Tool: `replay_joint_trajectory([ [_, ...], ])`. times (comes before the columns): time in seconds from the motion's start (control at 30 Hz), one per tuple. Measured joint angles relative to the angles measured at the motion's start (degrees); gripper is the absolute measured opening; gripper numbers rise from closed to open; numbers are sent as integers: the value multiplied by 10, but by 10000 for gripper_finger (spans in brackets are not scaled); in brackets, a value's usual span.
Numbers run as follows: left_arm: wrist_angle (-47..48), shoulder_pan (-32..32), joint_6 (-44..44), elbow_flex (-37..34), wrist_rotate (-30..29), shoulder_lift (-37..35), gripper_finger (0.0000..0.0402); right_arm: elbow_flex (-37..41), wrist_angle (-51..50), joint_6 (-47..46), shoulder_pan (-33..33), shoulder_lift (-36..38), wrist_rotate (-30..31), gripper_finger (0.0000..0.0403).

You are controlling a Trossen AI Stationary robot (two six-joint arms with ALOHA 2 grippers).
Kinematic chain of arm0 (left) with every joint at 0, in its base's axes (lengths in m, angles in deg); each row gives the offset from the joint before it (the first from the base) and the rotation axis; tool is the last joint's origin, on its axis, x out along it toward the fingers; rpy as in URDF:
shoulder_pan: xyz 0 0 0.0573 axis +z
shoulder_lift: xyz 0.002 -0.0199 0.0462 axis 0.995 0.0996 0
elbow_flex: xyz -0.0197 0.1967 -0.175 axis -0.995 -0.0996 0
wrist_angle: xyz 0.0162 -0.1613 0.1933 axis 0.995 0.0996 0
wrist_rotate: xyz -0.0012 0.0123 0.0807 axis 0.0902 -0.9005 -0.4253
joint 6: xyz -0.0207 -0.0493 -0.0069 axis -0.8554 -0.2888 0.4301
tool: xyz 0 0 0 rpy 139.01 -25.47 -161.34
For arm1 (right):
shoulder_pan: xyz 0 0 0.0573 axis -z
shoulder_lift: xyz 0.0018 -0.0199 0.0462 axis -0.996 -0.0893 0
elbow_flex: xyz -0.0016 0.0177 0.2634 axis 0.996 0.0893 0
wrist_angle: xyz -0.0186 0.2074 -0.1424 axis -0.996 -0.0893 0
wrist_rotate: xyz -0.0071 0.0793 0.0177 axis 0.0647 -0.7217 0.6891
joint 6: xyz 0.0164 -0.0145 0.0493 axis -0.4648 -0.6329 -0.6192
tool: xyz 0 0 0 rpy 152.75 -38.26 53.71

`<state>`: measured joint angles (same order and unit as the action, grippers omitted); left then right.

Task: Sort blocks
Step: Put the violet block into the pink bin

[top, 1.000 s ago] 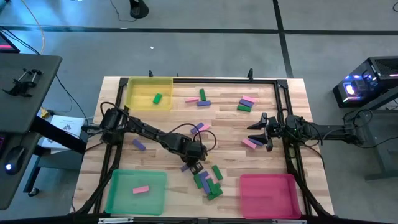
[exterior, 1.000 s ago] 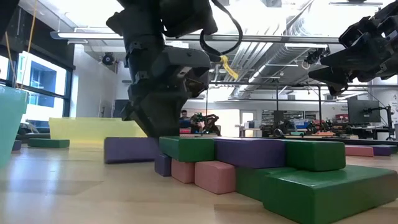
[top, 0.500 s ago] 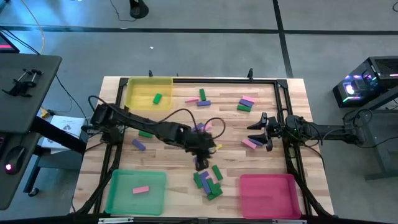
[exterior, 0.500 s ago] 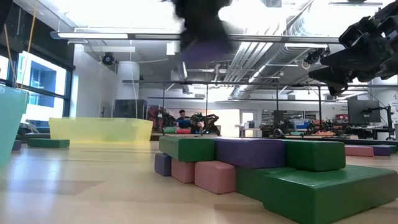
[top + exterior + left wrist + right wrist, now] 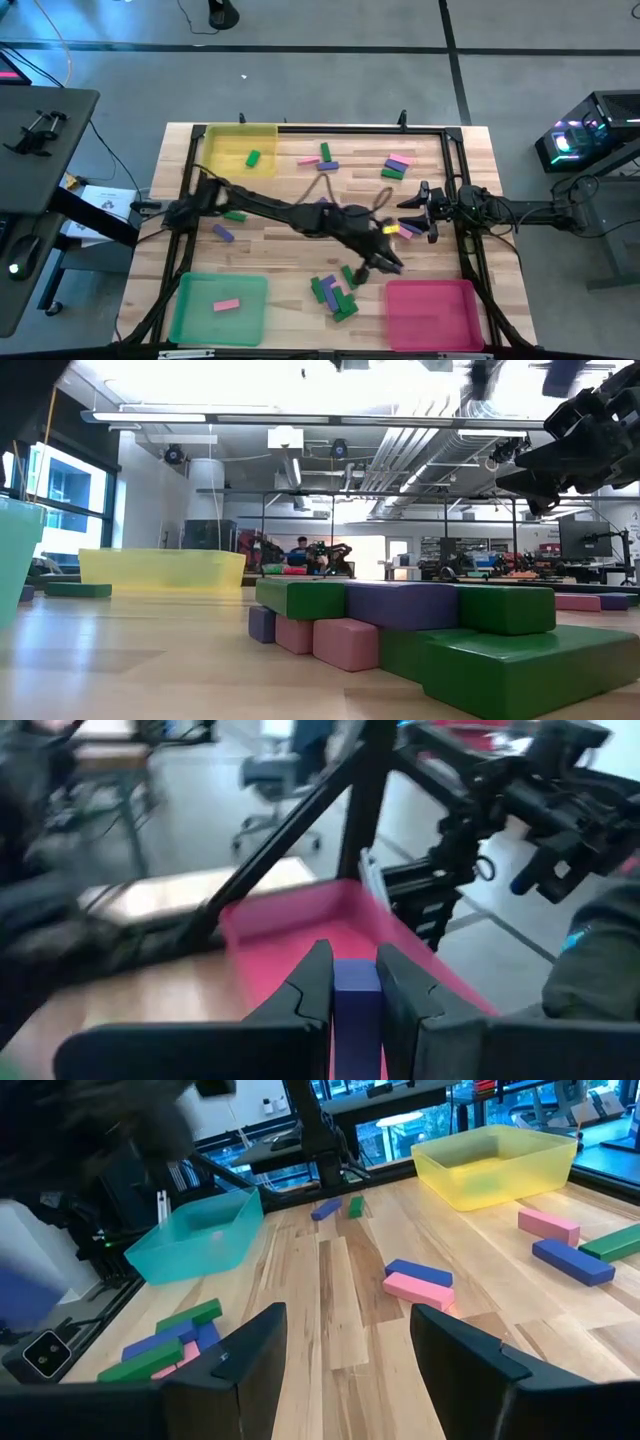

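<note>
My left gripper (image 5: 388, 264) reaches across the table and hovers by the far left corner of the pink-red tray (image 5: 432, 312). It is shut on a purple-blue block (image 5: 355, 985). The pink-red tray (image 5: 320, 925) lies just ahead of it. A pile of green, purple and pink blocks (image 5: 335, 292) rests on the table just left of it, and the same pile (image 5: 400, 625) fills the low view. My right gripper (image 5: 408, 213) waits open near the right edge, above a pink block (image 5: 400, 231). My left gripper pinches the purple-blue block between its two fingers (image 5: 312, 988). The block's end face (image 5: 355, 978) shows between them. The block is lifted clear of the table, above the wood beside the pink-red tray.
A yellow tray (image 5: 225, 150) with one green block sits at the far left. A green tray (image 5: 200, 320) with one pink block sits at the near left. Loose blocks lie along the far side (image 5: 397, 165) and at the left (image 5: 224, 232). A black frame rims the table.
My left gripper has risen from the pile at the table's near middle with a purple-blue block. It has swung toward the table's right, to the pink-red tray. That block is now lifted clear, and the rest of the pile has stayed put.
</note>
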<state>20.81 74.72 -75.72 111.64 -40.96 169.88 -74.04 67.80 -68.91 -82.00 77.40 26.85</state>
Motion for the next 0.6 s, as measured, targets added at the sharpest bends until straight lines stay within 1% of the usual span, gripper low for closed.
replay_joint_trajectory([
  [0.1,26,-3,36,87,45,61,25,0,0,0,0,0,0,199],
  [0.17,37,-7,58,133,49,94,25,0,0,0,0,-1,2,199],
  [0.27,53,-15,90,177,49,130,29,0,0,0,0,-2,4,199],
  [0.37,62,-22,120,185,43,148,30,0,-1,0,0,-2,5,199],
  [0.5,64,-30,137,185,43,157,30,0,-1,0,0,-2,4,199],
  [0.6,50,-35,158,186,43,167,31,0,-1,0,0,-2,4,199],
])
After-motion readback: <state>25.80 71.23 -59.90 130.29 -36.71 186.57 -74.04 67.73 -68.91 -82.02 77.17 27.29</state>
